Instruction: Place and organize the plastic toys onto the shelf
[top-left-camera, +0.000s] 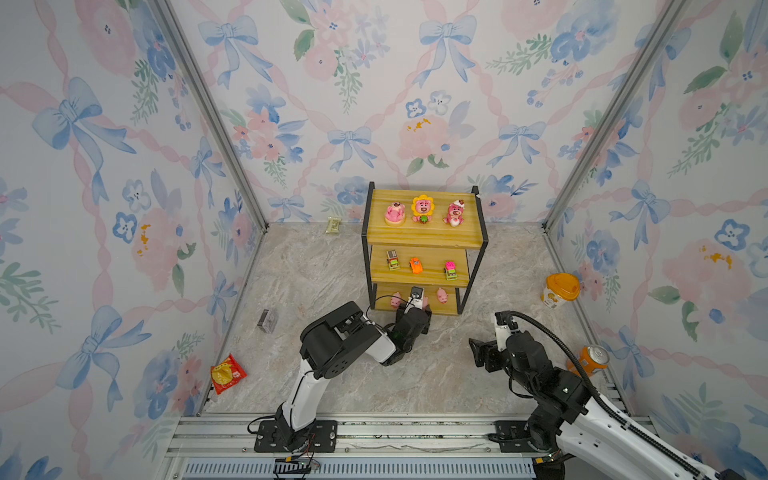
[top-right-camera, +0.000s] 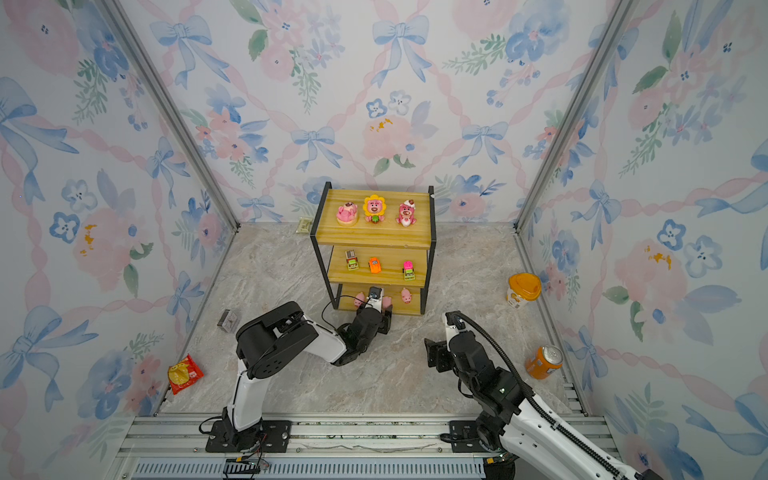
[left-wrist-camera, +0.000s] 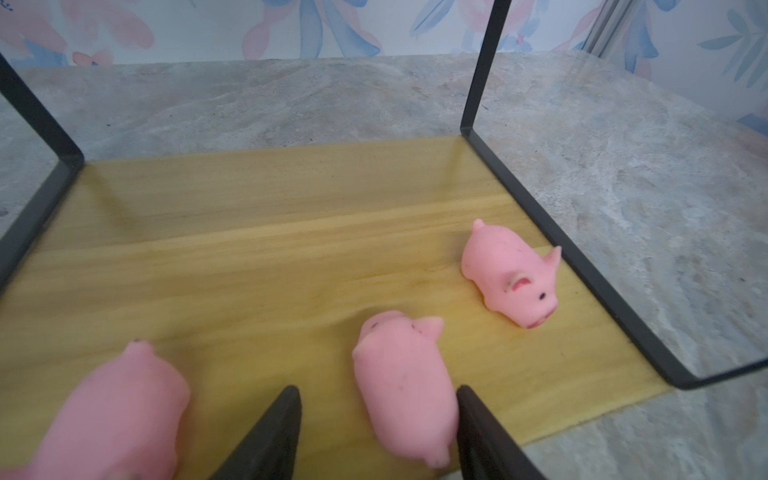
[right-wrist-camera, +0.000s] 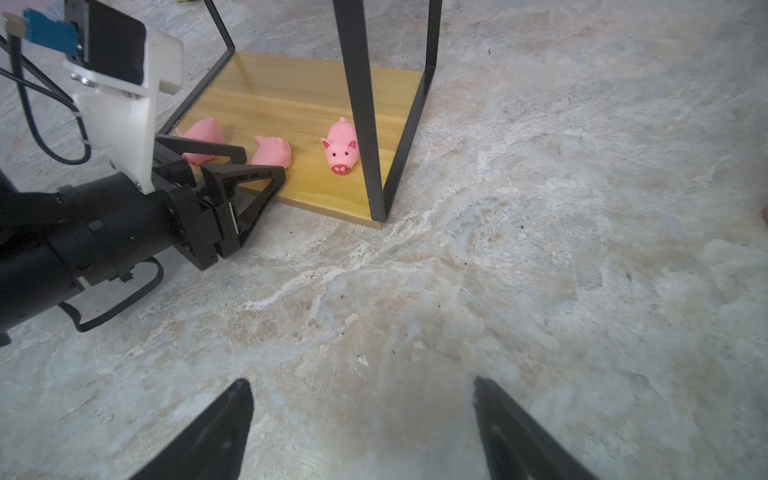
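The shelf (top-left-camera: 424, 240) stands at the back with a strip of bare floor between it and the wall. Three pink bears (top-left-camera: 422, 210) sit on its top board and three little cars (top-left-camera: 415, 265) on the middle board. Three pink pigs lie on the bottom board (left-wrist-camera: 257, 232): one to the side (left-wrist-camera: 120, 415), a middle pig (left-wrist-camera: 405, 386), and a third near the frame post (left-wrist-camera: 511, 278). My left gripper (left-wrist-camera: 379, 388) reaches in at the bottom board's front edge, open around the middle pig, which rests on the board against one finger. My right gripper (right-wrist-camera: 361, 380) hangs open over bare floor, right of the shelf's front.
A yellow-lidded cup (top-left-camera: 561, 291) and an orange can (top-left-camera: 590, 359) stand by the right wall. A red snack packet (top-left-camera: 226, 374) and a small grey box (top-left-camera: 268, 320) lie by the left wall. A small packet (top-left-camera: 333, 224) lies left of the shelf.
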